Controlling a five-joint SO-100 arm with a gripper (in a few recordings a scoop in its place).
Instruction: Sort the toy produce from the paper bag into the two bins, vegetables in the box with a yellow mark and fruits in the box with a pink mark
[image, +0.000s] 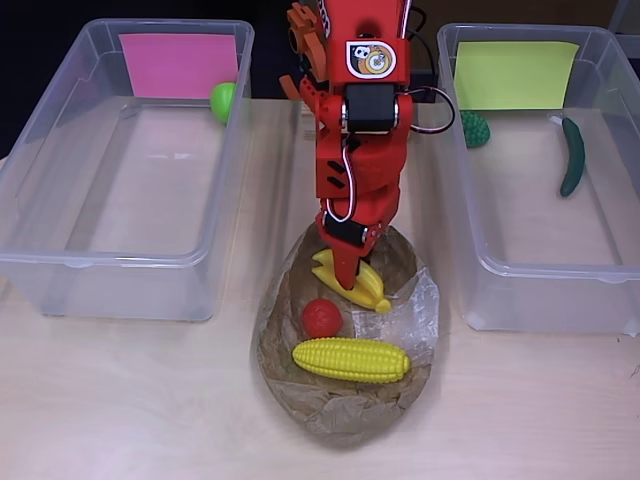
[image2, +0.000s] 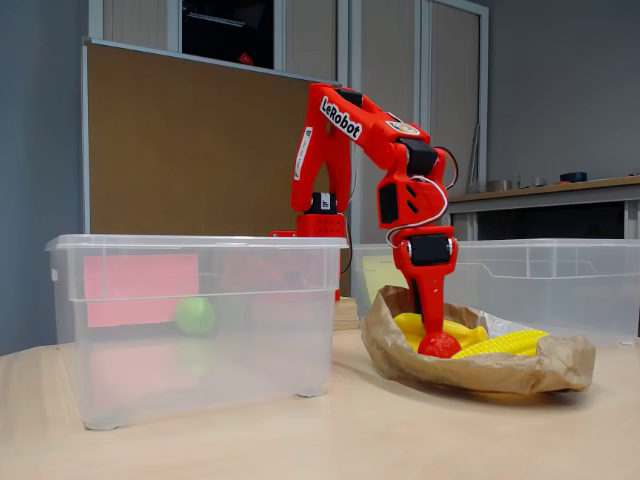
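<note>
The brown paper bag (image: 345, 405) lies open on the table between the two bins. In it are a yellow toy banana bunch (image: 372, 290), a red round fruit (image: 321, 317) and a yellow corn cob (image: 351, 359). My red gripper (image: 346, 272) points down into the bag, its fingers close together on the middle of the banana bunch, which still rests in the bag. In the fixed view the gripper (image2: 432, 322) ends just behind the red fruit (image2: 438, 345). The pink-marked bin (image: 60, 265) holds a green round fruit (image: 223, 99). The yellow-marked bin (image: 480, 285) holds a cucumber (image: 573, 157) and a dark green vegetable (image: 475, 129).
Both clear plastic bins stand close to the bag, left and right of the arm in the overhead view. The arm's base (image2: 320, 215) is behind the bag. Bare tabletop (image: 130, 400) runs along the front edge.
</note>
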